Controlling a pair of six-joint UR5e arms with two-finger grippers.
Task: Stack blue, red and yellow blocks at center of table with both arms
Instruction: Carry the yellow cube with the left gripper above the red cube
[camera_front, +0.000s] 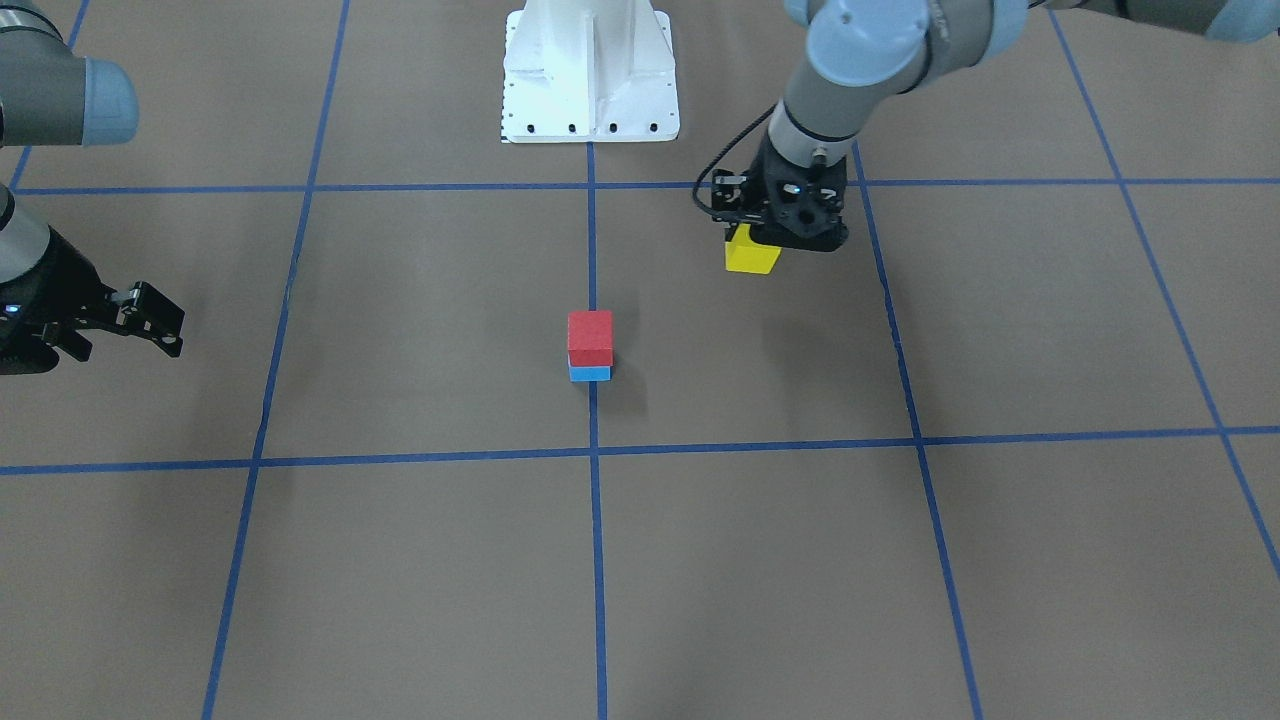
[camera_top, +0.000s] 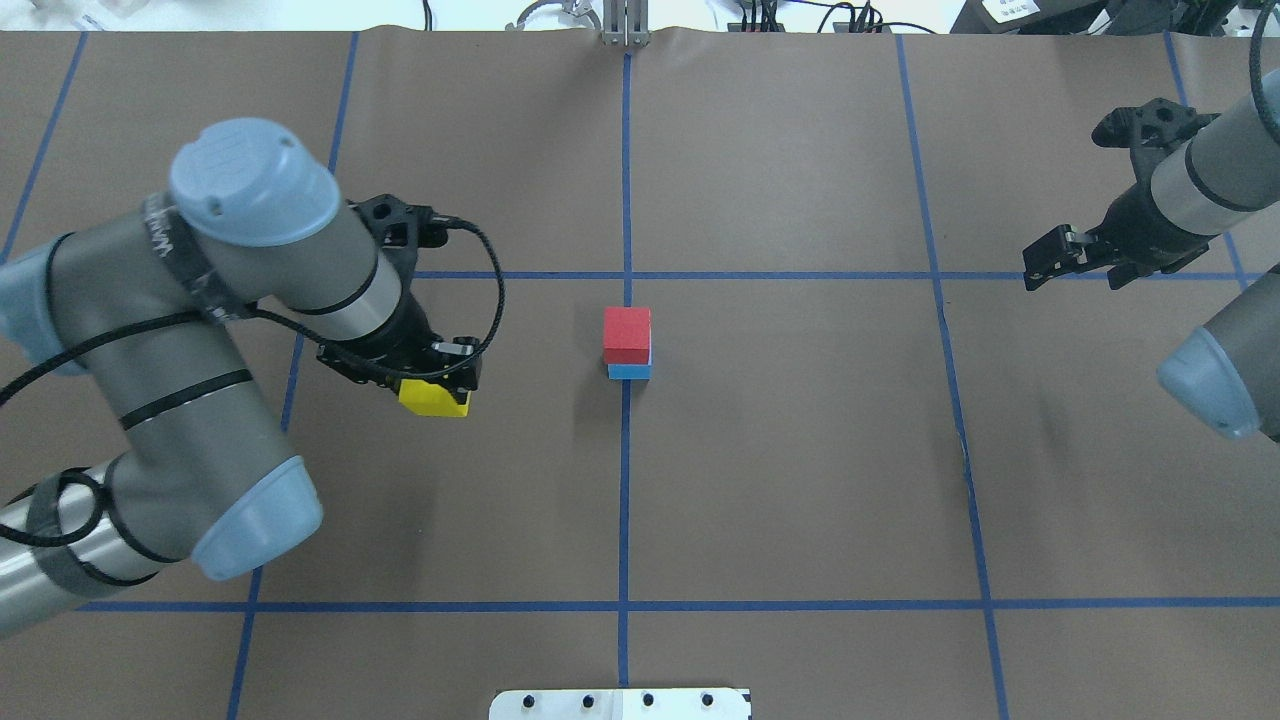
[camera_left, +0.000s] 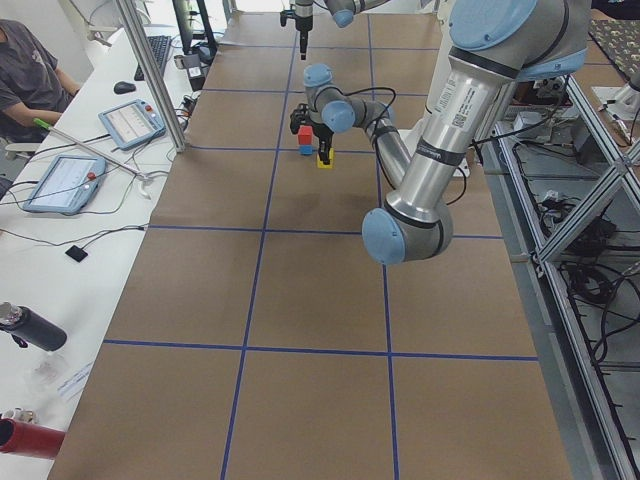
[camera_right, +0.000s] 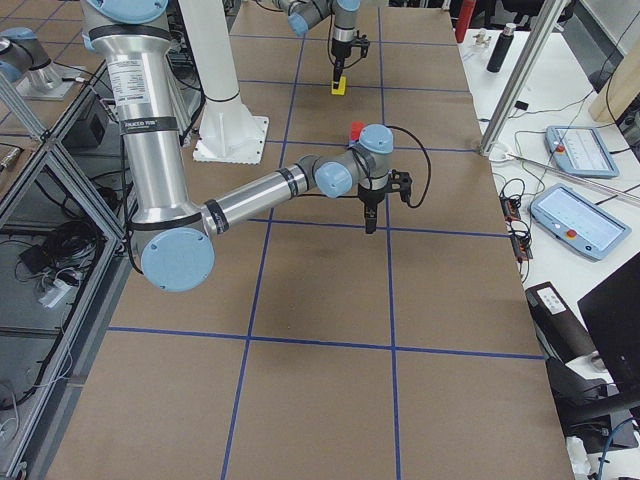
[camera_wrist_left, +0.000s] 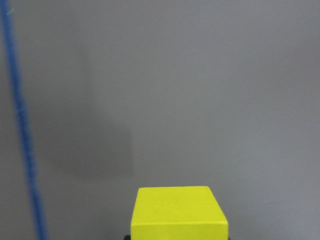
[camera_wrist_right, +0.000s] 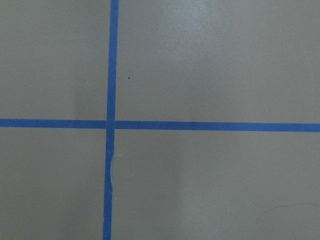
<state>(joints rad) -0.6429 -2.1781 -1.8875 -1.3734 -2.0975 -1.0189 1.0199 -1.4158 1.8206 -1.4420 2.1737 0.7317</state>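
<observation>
The left arm (camera_top: 250, 260) has its jaws clamped on the yellow block (camera_top: 433, 397), well left of the stack. At the desk (camera_top: 800, 480) centre, on a tape line (camera_top: 624, 520), the red block (camera_top: 627, 334) sits on the blue block (camera_top: 629, 371). Far right, the right arm (camera_top: 1190, 195) holds its jaws spread, empty.

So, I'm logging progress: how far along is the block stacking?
Done: the red block sits on the blue block at the centre of the table. In hand: the left gripper grips the yellow block, apart from the stack. Left: setting it on the red. The right gripper is open, empty.
</observation>
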